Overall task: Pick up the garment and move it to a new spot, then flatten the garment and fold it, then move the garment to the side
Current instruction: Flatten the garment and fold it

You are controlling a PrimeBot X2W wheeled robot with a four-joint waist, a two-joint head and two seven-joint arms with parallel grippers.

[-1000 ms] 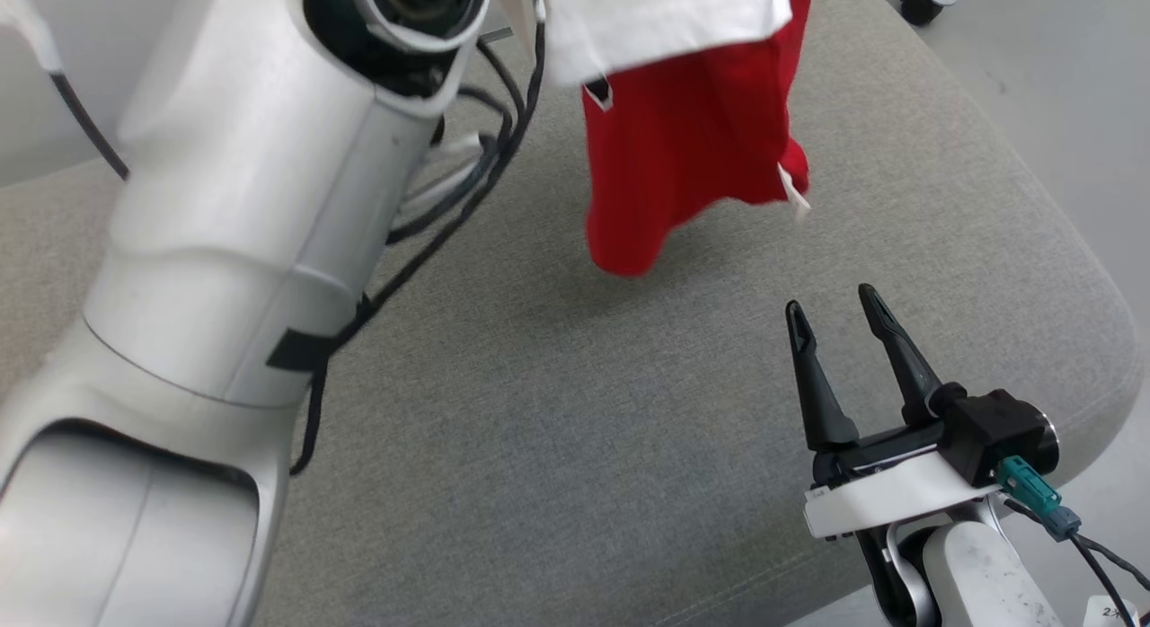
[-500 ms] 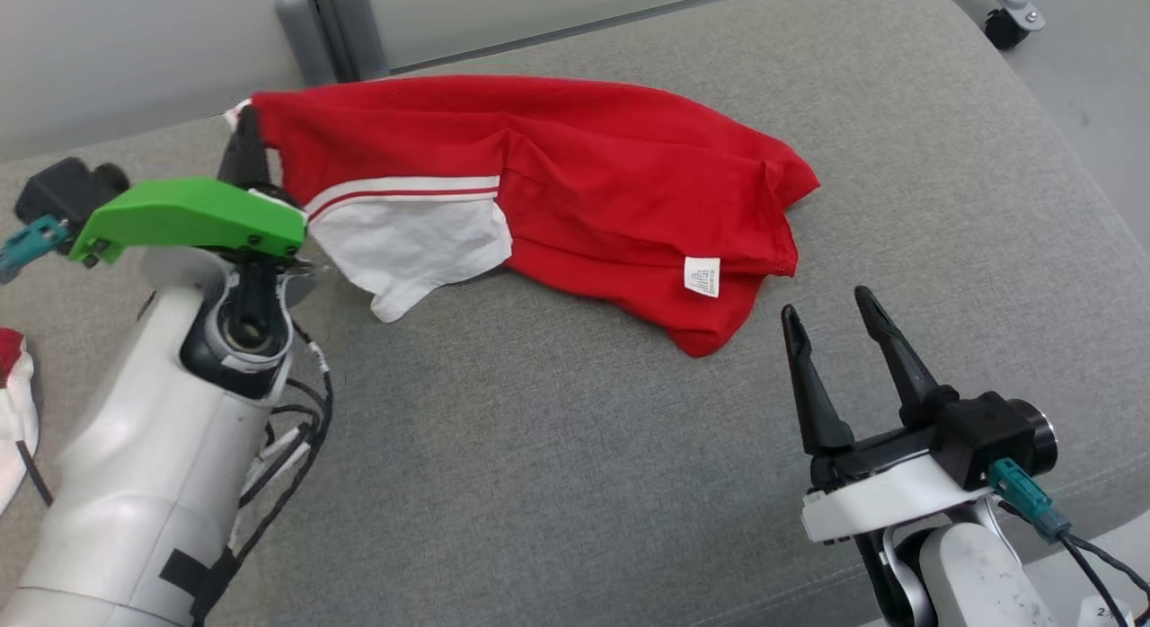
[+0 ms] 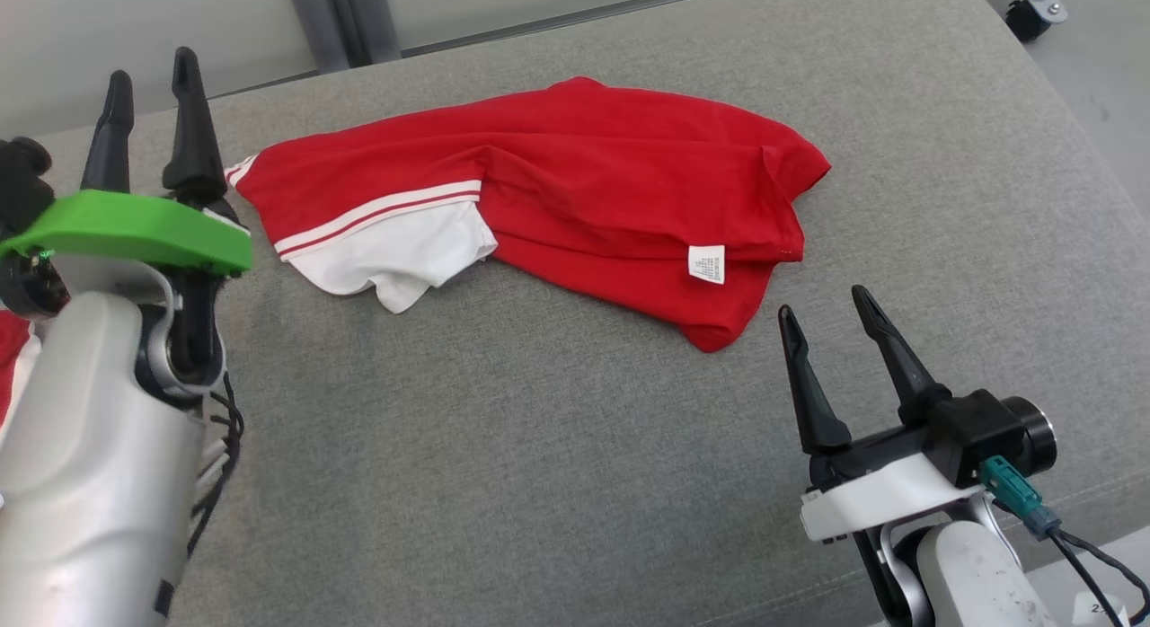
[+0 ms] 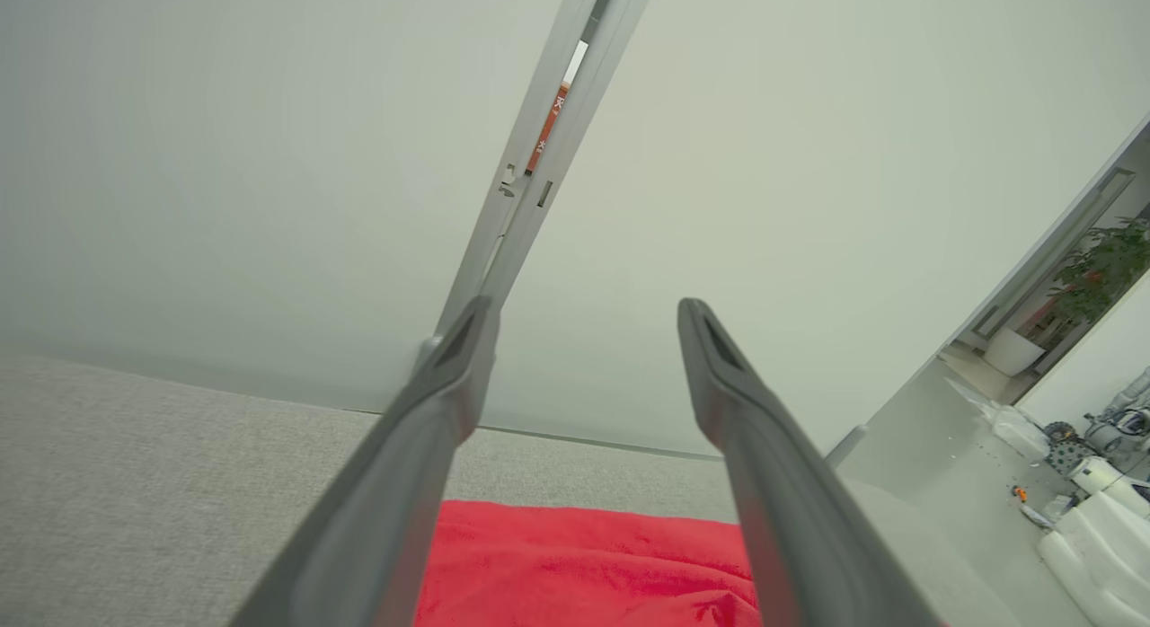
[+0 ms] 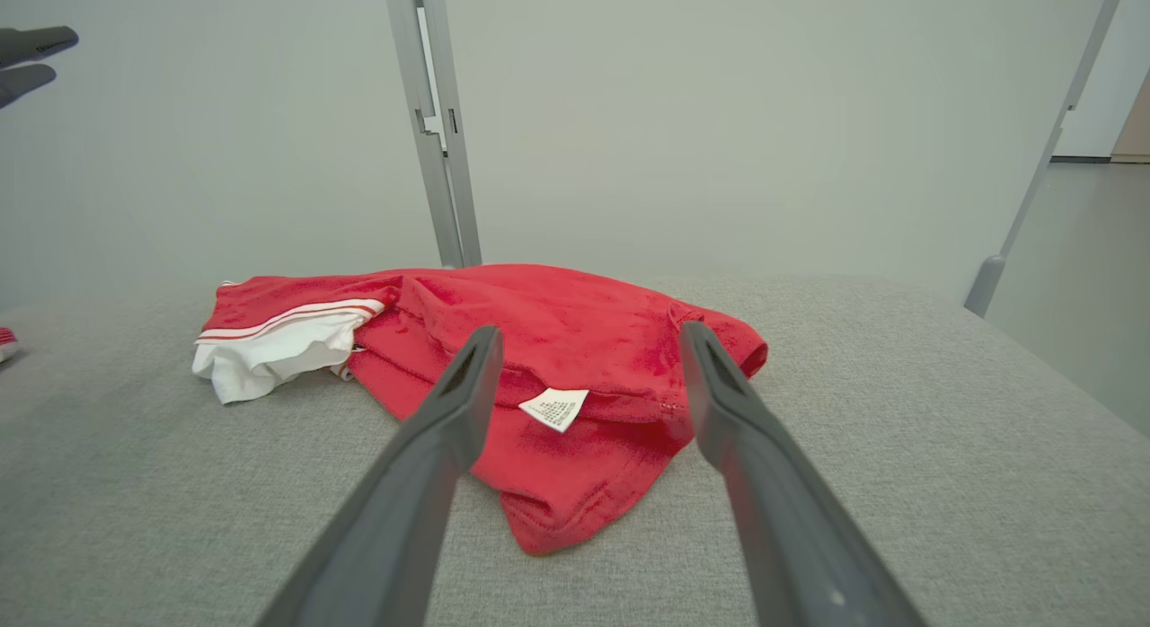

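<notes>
While the red garment (image 3: 575,178) lies crumpled toward the grey cushion's (image 3: 539,447) far edge, the left pincer (image 3: 151,66) by the left edge and the right pincer (image 3: 824,301) by the near-right corner both gape wide, empty.

Grey fabric cushion (image 3: 539,474) before a pale wall (image 5: 719,115).

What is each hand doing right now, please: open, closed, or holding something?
Left hand: open, holding nothing, beside the garment.
Right hand: open, holding nothing, near the garment's hem.
</notes>
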